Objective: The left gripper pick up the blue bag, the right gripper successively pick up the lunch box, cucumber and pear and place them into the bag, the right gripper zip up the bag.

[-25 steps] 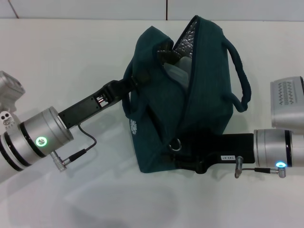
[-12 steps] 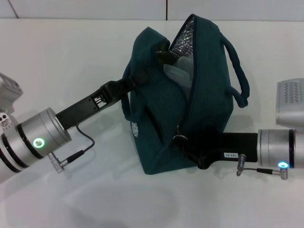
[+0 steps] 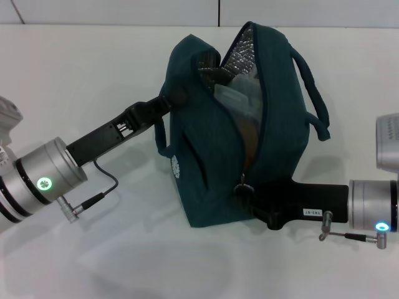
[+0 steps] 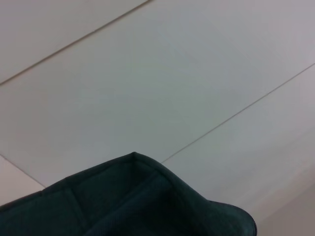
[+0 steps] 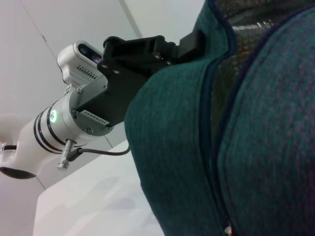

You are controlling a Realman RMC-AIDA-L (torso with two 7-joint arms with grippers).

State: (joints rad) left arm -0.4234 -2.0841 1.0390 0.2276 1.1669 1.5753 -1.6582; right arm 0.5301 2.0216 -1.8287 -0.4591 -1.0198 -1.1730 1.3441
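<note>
The blue bag (image 3: 212,156) stands on the white table with its mouth gaping, silver lining showing. Inside it lies the translucent lunch box (image 3: 240,96), with a brownish shape below it. I cannot make out the cucumber or the pear. My left gripper (image 3: 169,99) is shut on the bag's left rim and holds it up; the right wrist view shows the left gripper (image 5: 194,40) clamped there. At the zip's near end, my right gripper (image 3: 248,194) is shut on the zipper pull (image 3: 241,185). The left wrist view shows only a corner of the bag (image 4: 133,196).
The white table (image 3: 93,62) spreads to the left and in front of the bag, with a wall seam behind it. The bag's handle (image 3: 315,99) loops out to the right. My right arm's grey housing (image 3: 388,140) sits at the right edge.
My right gripper has closed on the zipper pull. The bag's mouth has spread wider. The left arm drifted slightly left.
</note>
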